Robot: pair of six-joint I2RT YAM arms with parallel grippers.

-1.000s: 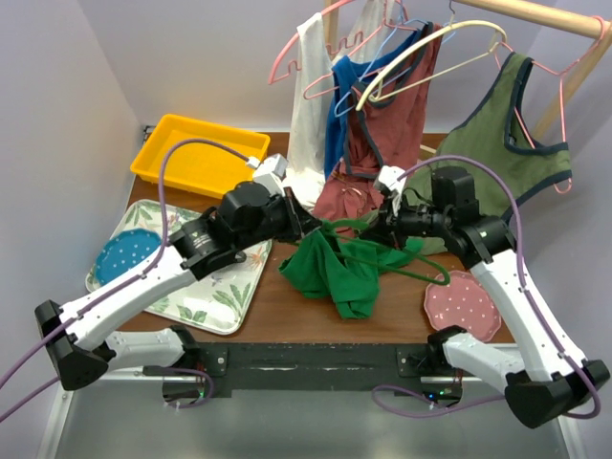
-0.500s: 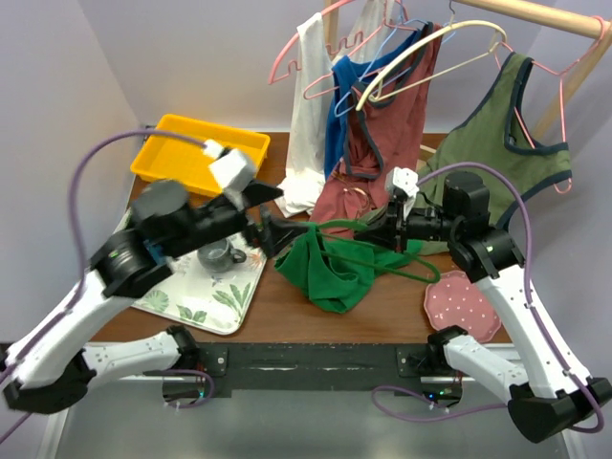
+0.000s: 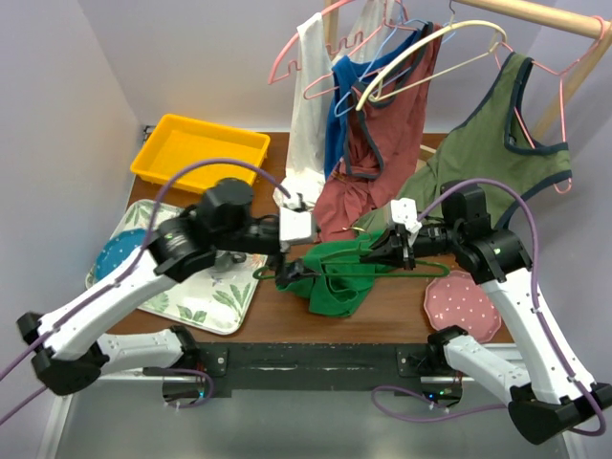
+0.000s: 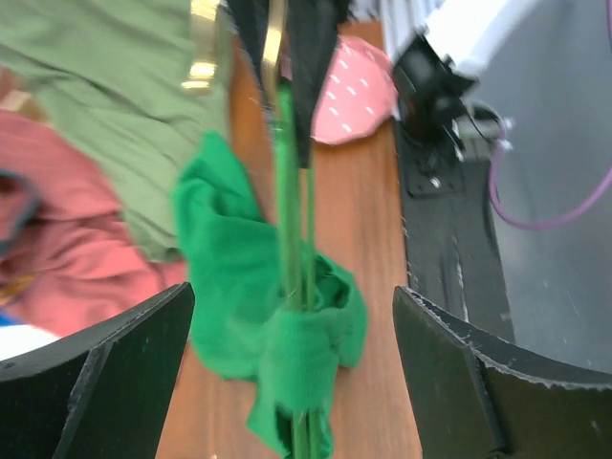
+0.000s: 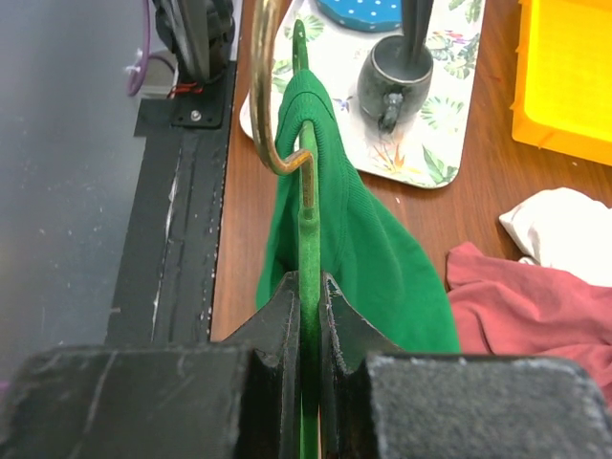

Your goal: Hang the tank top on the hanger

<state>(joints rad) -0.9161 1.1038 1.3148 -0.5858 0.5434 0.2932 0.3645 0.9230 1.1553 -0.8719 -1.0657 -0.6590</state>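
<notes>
Right wrist view: pinching the hanger (image 5: 307,229) edge-on in shut right jaws to steady it over the surface (image 5: 478,220), carrying the tank top (image 5: 373,258) bunched on its wire, and holding left jaws wide near the cloth, likely for regrasping.

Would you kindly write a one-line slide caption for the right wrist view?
Right hand clamped on the hanger, with the green tank top draped over its wire.

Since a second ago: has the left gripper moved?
Yes. The left gripper has shifted toward the near edge of the table, farther from the yellow bin, and now stands open at the tank top.
</notes>
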